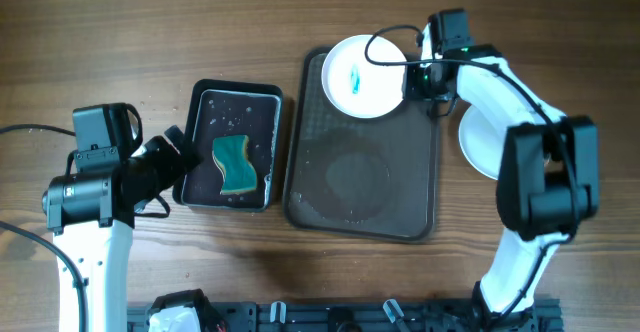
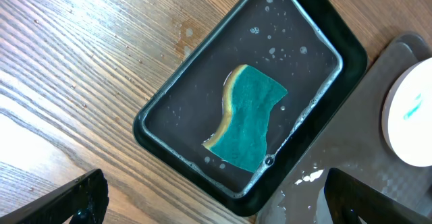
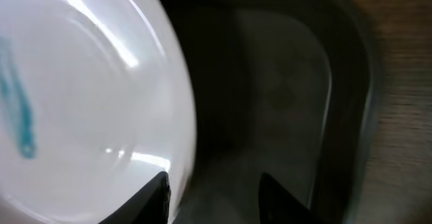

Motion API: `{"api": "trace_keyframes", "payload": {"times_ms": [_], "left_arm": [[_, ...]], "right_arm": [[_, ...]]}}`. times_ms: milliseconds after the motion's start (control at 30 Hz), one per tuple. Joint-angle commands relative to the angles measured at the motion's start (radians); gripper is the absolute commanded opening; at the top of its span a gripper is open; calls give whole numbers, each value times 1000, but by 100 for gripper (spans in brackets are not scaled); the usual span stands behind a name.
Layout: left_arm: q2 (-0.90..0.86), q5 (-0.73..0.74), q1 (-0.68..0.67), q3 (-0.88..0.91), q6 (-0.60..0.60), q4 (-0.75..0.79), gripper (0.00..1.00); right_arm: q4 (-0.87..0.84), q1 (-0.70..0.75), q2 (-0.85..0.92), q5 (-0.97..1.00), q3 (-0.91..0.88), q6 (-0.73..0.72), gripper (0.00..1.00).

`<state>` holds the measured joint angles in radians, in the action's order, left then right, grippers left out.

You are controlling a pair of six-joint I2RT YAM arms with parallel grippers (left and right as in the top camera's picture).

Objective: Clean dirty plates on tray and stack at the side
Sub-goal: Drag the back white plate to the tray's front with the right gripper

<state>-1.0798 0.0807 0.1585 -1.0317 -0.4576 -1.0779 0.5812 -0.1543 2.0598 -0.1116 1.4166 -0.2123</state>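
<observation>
A white plate [image 1: 362,77] with a teal smear lies at the far end of the dark brown tray [image 1: 360,202], overhanging its far rim. It also shows in the right wrist view [image 3: 81,82] and the left wrist view [image 2: 412,116]. My right gripper [image 1: 418,80] [image 3: 216,197] is open at the plate's right rim, one finger over the plate and one over the tray [image 3: 283,82]. A plain white plate [image 1: 478,144] lies on the table right of the tray, partly hidden by my right arm. My left gripper [image 1: 180,157] [image 2: 223,210] is open and empty.
A black pan [image 1: 200,142] [image 2: 169,109] left of the tray holds a teal-and-yellow sponge [image 1: 235,164] [image 2: 250,116] and water drops. The tray's surface is wet [image 2: 351,163]. The left gripper hovers at the pan's left side. Wooden table all round.
</observation>
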Motion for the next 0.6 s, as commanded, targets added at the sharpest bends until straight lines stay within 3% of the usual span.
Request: {"api": "trace_keyframes", "payload": {"times_ms": [0, 100, 333, 567], "left_arm": [[5, 12, 6, -11, 2, 0, 100], [5, 12, 6, -11, 2, 0, 100], [5, 12, 6, -11, 2, 0, 100], [5, 12, 6, -11, 2, 0, 100]], "right_arm": [[-17, 0, 18, -19, 10, 0, 25], [-23, 0, 18, -19, 10, -2, 4], [94, 2, -42, -19, 10, -108, 4], [383, -2, -289, -107, 1, -199, 4]]}}
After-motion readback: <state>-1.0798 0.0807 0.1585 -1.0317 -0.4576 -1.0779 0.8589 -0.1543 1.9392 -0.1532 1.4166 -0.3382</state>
